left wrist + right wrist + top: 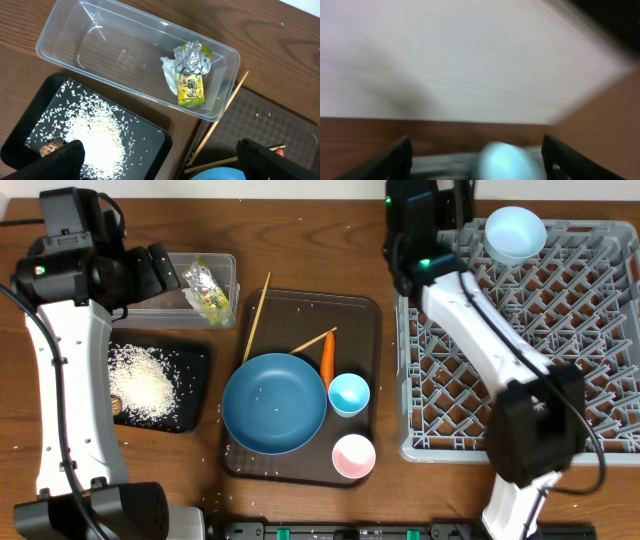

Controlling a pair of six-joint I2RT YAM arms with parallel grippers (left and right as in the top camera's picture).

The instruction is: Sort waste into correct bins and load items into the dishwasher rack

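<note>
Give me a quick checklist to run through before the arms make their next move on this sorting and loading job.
1. Left gripper free: ok, jaws wide apart, nothing between.
2. Wrapper and paper wad in clear tub: ok.
3. Rice on black tray: ok.
4. Carrot binned: not ok, it lies on the brown serving tray beside the plate.
5. Bowl in rack: ok.
6. Right gripper clear of the bowl: cannot tell, wrist view is blurred.
</note>
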